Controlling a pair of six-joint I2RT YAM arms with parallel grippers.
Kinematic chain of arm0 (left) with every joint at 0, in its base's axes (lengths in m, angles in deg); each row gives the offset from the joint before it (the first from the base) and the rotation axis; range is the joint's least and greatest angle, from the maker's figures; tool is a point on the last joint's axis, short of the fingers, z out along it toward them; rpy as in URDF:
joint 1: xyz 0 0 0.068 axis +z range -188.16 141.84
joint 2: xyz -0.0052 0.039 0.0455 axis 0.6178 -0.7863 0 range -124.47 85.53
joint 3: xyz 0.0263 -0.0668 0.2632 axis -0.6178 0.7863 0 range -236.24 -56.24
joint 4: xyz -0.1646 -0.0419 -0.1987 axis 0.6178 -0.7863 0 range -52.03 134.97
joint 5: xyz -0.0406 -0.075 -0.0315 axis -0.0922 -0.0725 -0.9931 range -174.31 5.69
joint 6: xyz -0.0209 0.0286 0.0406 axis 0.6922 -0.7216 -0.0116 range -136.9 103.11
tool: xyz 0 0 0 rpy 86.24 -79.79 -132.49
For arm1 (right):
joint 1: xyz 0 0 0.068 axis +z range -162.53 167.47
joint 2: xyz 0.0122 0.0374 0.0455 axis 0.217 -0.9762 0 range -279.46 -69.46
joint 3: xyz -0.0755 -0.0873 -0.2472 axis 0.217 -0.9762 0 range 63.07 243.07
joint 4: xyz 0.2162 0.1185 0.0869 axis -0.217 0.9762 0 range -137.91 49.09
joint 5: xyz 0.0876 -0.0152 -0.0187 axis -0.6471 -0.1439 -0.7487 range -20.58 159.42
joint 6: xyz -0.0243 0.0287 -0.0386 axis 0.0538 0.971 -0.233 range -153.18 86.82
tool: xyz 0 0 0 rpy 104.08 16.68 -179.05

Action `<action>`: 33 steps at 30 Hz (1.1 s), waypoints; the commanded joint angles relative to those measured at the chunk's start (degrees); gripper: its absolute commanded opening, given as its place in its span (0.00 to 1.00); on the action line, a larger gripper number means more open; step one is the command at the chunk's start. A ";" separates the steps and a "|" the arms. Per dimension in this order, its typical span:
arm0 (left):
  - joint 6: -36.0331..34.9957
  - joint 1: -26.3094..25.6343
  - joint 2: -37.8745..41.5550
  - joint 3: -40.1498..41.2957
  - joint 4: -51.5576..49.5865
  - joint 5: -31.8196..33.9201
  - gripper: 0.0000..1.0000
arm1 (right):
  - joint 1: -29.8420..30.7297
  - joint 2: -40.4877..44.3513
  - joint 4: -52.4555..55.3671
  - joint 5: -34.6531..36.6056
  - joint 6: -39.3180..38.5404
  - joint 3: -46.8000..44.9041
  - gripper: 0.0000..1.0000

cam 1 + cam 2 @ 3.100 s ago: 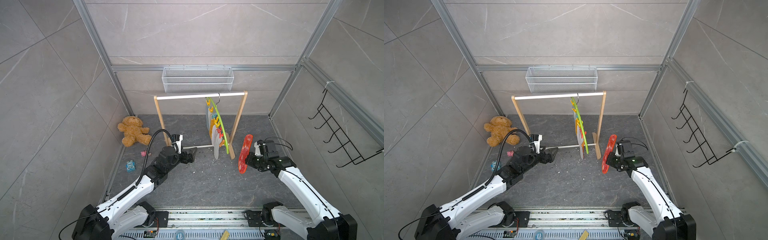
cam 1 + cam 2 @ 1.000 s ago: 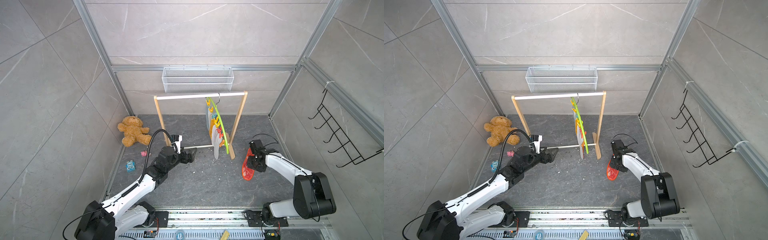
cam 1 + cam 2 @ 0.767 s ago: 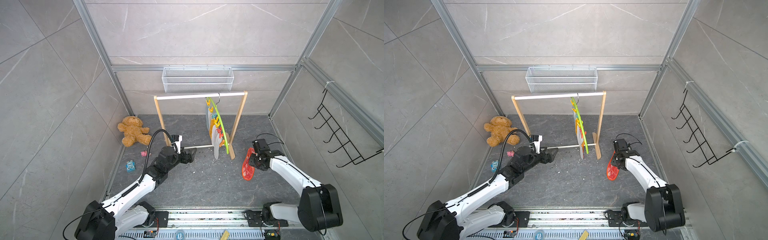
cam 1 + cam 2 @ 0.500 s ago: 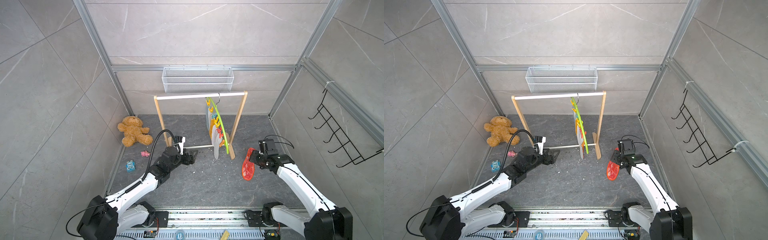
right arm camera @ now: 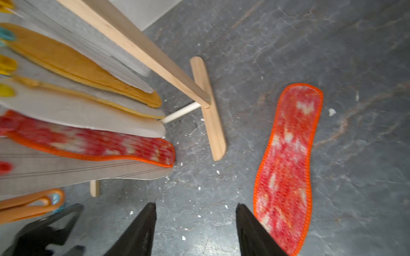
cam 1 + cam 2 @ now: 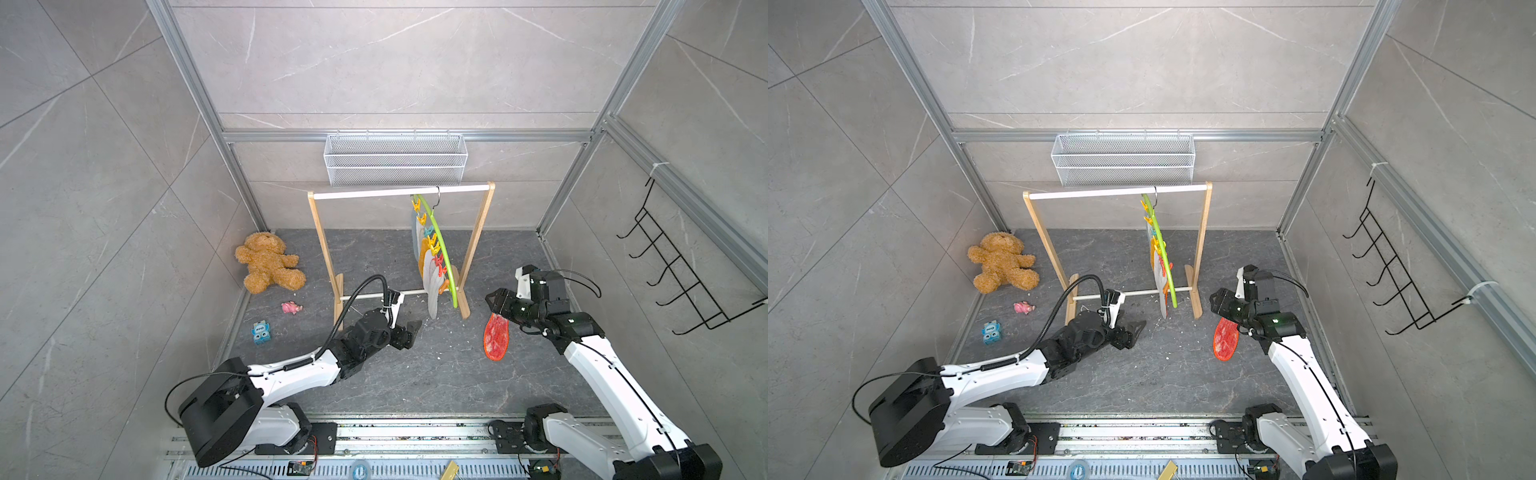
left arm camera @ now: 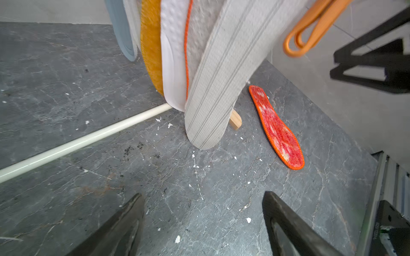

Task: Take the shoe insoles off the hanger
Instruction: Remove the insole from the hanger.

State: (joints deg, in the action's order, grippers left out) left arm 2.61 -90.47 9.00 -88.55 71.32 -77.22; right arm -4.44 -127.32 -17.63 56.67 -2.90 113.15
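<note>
- Left fingers [image 7: 119,235] apart, empty, near insoles [image 7: 213,88] clipped on hanger [image 6: 443,251].
- Right fingers [image 5: 137,235] apart, empty, near red insole [image 5: 286,168] flat on floor [image 5: 355,66] beside rack [image 5: 207,110].

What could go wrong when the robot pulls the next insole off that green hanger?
1. The hanging insoles overlap closely, so the open left gripper, near the pale striped insole, might pinch its neighbour too.
2. The hanger hangs from the wooden rack only by its hook; a hard tug might swing or unhook it.
3. The red insole lies on the floor beside the right gripper, which might shove it.
</note>
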 commanded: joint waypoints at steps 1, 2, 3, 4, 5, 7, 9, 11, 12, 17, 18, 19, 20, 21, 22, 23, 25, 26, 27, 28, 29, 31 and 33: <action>-0.47 -1.20 -4.40 0.52 10.74 2.74 0.85 | -0.12 0.99 -2.01 -6.11 1.20 2.07 0.60; 0.21 -1.38 -6.11 0.42 12.51 3.08 0.85 | -0.16 1.25 -2.24 -6.85 1.59 2.12 0.60; 0.84 -1.47 -7.73 0.50 14.15 3.04 0.85 | -0.17 1.62 -2.20 -7.10 1.87 2.20 0.60; 1.43 -1.54 -9.54 0.41 16.21 3.10 0.85 | -0.13 1.95 -2.25 -7.33 2.19 2.21 0.59; 2.04 -1.62 -11.24 0.26 17.95 3.34 0.84 | -0.10 2.37 -2.20 -7.67 2.29 2.31 0.59; 2.55 -1.84 -14.25 -0.18 20.89 3.83 0.83 | -0.04 3.18 -1.53 -7.72 2.27 2.56 0.59; 2.66 -2.33 -16.86 -0.79 23.18 4.63 0.82 | -0.04 3.95 -0.77 -7.43 2.08 2.74 0.60; 2.55 -2.78 -19.04 -1.53 24.66 5.66 0.82 | -0.11 4.55 0.12 -7.07 1.83 2.90 0.61; 2.52 -3.03 -19.89 -1.92 25.29 6.01 0.82 | -0.04 4.73 0.47 -6.90 1.72 3.00 0.61; 1.63 -4.81 -24.44 -4.30 26.71 7.77 0.79 | -0.10 4.95 1.29 -7.02 1.79 2.67 0.65; 1.47 -5.15 -25.13 -4.86 26.73 8.26 0.79 | -0.07 5.00 1.27 -7.02 1.80 2.52 0.66; 1.30 -5.56 -25.92 -5.41 26.89 8.83 0.78 | -0.09 5.09 1.27 -7.08 1.96 2.33 0.66; 1.20 -5.98 -26.65 -5.93 27.07 9.73 0.78 | -0.07 5.20 1.27 -7.11 1.98 2.20 0.67; 1.16 -6.20 -27.42 -6.32 27.33 10.50 0.78 | -0.03 5.30 1.27 -7.00 2.13 2.00 0.67; 1.19 -6.36 -28.20 -6.75 27.75 11.30 0.77 | -0.05 5.39 1.40 -7.00 2.07 1.83 0.68; 1.40 -6.40 -28.99 -7.16 27.96 12.27 0.77 | -0.09 5.48 1.50 -6.93 2.06 1.62 0.68; 1.76 -6.55 -30.33 -7.96 28.28 13.60 0.76 | -0.02 5.63 1.67 -7.02 2.17 1.42 0.69; 1.87 -6.65 -31.04 -8.45 28.40 14.44 0.76 | -0.09 5.75 1.72 -7.10 2.20 1.25 0.69; 1.82 -6.66 -31.68 -8.84 28.39 14.99 0.76 | -0.09 5.90 1.78 -7.18 2.30 1.10 0.69; 1.97 -6.63 -32.31 -9.47 28.32 15.71 0.75 | -0.06 6.05 1.96 -7.15 2.19 1.02 0.70; 2.00 -6.66 -32.99 -10.05 28.15 16.50 0.75 | -0.09 6.15 2.04 -7.22 2.23 0.98 0.70; 2.11 -6.66 -34.29 -11.05 28.17 17.53 0.74 | -0.12 6.52 2.35 -7.19 2.16 0.86 0.71; 2.12 -6.66 -35.54 -11.91 28.71 17.93 0.74 | -0.14 6.79 2.33 -7.28 2.19 0.72 0.73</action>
State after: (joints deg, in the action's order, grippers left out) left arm 4.60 -97.05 -25.25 -98.52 96.21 -62.53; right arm -4.44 -121.57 -16.73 49.89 -1.19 114.64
